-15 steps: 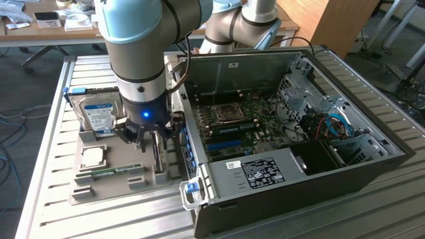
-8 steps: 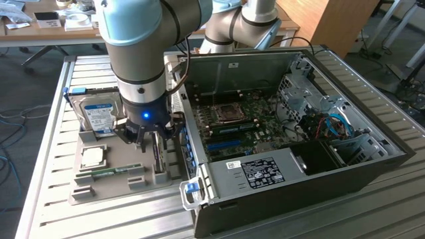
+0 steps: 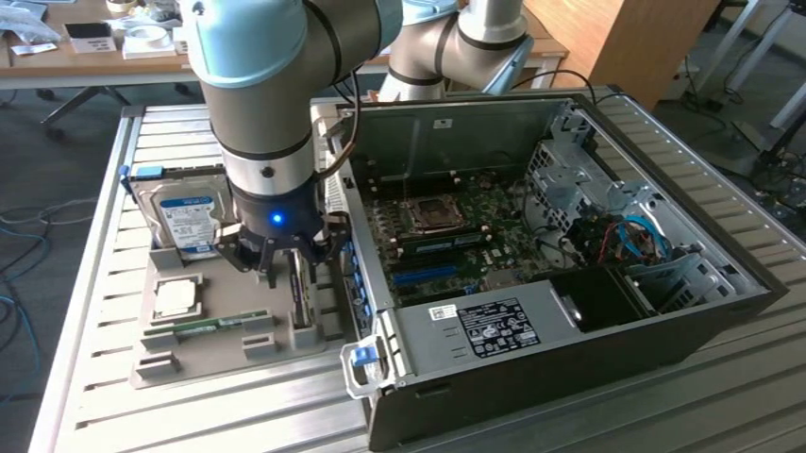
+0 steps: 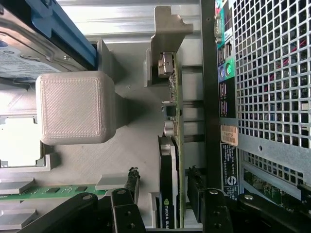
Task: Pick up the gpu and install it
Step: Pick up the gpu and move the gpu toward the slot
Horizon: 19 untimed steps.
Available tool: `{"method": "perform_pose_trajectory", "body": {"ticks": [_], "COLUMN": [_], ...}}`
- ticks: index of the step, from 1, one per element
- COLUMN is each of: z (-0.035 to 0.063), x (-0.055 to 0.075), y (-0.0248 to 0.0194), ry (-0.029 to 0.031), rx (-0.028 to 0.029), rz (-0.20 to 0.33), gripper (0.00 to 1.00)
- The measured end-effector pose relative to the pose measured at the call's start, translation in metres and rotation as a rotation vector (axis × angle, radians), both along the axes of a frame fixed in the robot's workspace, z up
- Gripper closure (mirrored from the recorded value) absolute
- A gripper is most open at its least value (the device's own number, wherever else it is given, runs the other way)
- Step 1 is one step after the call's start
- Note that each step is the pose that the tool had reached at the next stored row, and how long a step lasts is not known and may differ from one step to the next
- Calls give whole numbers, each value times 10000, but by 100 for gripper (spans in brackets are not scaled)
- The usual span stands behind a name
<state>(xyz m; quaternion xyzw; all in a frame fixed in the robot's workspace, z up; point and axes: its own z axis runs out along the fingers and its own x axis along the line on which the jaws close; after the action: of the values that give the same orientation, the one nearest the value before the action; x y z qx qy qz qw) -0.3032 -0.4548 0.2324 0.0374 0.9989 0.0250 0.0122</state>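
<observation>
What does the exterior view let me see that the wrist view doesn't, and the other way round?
Exterior view: the robot arm, and the open computer case with its motherboard inside. Wrist view: the case's perforated rear panel with its ports, and lettering on the black cooler of the gpu. Both: the gpu standing on edge in the grey holder, the open gripper straddling it, and the hard drive.

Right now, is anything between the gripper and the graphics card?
No. In the wrist view the graphics card stands on edge between the fingers of the open gripper, with only bare grey tray showing in the gaps either side.
</observation>
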Motion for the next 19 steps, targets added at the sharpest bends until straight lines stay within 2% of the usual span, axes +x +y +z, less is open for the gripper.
{"method": "perform_pose_trajectory", "body": {"ticks": [5,6,17,18,19], "z": [-2,-2,-4,-4,-4], "x": [1,1,0,0,0], "y": [0,0,0,0,0], "ry": [-1,-1,0,0,0], "rx": [1,1,1,1,0], "rz": [1,1,0,0,0], "gripper": [48,55,55,56,63]}}
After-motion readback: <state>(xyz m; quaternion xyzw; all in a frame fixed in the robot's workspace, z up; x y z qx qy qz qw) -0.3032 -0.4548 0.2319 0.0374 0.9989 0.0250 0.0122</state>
